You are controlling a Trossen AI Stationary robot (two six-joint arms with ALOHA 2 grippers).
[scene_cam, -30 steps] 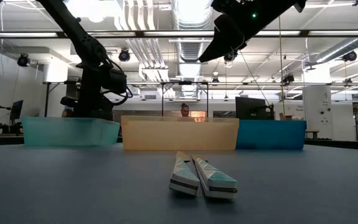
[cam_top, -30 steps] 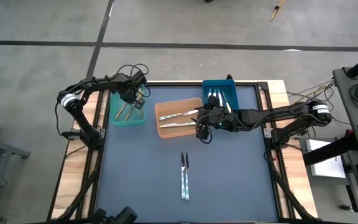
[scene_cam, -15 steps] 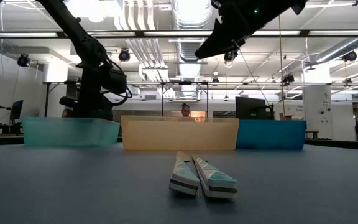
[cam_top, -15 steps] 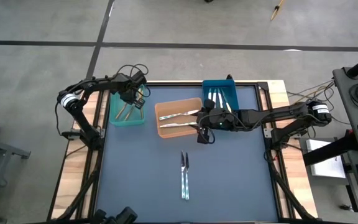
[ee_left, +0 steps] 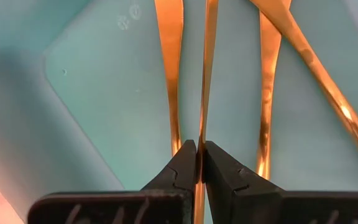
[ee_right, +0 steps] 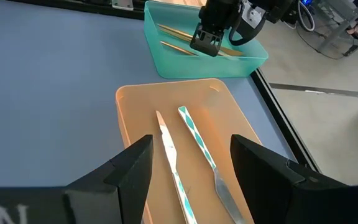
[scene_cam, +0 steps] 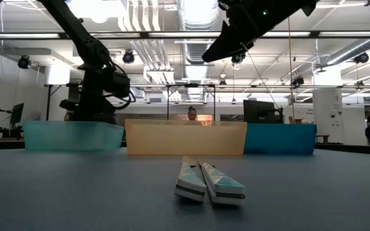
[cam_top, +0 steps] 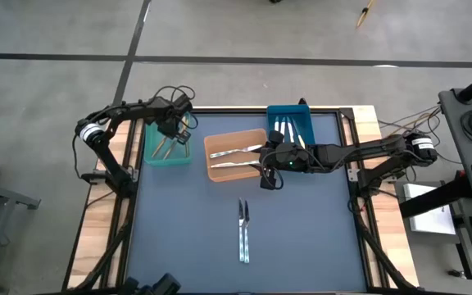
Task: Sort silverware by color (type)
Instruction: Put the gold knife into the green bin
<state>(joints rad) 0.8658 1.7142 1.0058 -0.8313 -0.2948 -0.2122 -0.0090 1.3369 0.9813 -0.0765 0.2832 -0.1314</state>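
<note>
Left tool [ee_left: 199, 163], pinching a gold piece [ee_left: 207, 74] over the teal bin [cam_top: 167, 156], should lower before letting go; right tool [ee_right: 191, 163] spread

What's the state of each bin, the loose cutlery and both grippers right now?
teal bin: holds gold pieces
orange bin: holds two pieces
blue bin: holds several pieces
two loose pieces: flat on table
left gripper: shut on gold piece in teal bin
right gripper: open, above orange bin
</note>
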